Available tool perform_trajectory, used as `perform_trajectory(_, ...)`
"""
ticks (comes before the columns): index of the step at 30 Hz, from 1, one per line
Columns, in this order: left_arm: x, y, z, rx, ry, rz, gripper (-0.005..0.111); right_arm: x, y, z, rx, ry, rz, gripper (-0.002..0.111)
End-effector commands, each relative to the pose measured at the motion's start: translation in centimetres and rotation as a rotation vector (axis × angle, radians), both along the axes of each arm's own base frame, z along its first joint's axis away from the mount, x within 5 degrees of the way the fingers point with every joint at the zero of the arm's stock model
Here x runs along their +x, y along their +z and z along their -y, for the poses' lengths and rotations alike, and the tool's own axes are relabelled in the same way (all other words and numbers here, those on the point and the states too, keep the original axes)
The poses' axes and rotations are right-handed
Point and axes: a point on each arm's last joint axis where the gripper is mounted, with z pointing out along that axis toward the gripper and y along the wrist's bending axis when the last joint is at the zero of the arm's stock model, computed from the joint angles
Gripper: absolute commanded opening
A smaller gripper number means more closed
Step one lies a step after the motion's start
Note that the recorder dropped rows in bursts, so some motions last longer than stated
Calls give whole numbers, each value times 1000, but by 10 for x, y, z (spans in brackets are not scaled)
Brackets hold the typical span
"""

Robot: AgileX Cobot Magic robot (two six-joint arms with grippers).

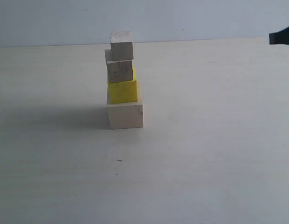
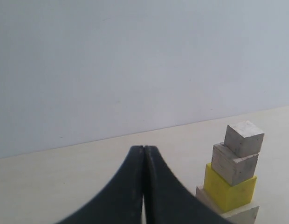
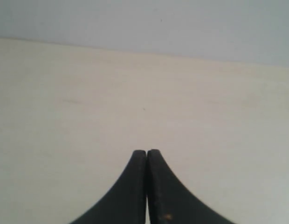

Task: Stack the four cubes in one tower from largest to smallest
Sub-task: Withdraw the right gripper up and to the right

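Observation:
The tower stands on the table left of centre: the large pale wooden cube [image 1: 125, 115] at the bottom, the yellow cube [image 1: 123, 91] on it, then two small bare wooden cubes [image 1: 120, 71] [image 1: 122, 45], each turned a little. In the left wrist view the same column shows with the pale cube [image 2: 242, 213], the yellow cube [image 2: 227, 189] and the small cubes [image 2: 233, 162] [image 2: 244, 137]. My left gripper [image 2: 143, 148] is shut and empty, apart from the tower. My right gripper [image 3: 147, 152] is shut and empty over bare table; a black part of it [image 1: 282, 36] pokes in at the exterior view's right edge.
A pale tabletop [image 1: 205, 154] runs back to a plain light wall [image 1: 182, 18]. A tiny dark speck [image 1: 119, 160] lies in front of the tower.

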Motion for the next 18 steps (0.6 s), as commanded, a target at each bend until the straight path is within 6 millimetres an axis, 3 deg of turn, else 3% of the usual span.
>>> perform_trajectory(1,-1,1,0,-22,-6,8,0,-14,-15,18,-121,-151,-39,0)
perform_trajectory(6,-1,1,0,-26,-7,6,0,-38,-27,46,-323,-431,-211,0)
perform_trajectory(10,-2,2,1,-43,-13,10,0,-51,-49,44,-223,-530,-435,0)
perform_trajectory(13,-4,2,0,-45,-12,17,0,-56,-67,26,-132,-344,-628,0)
perform_trajectory(18,-6,3,-2,-48,-8,19,0,-53,-71,-1,38,-56,-651,0)
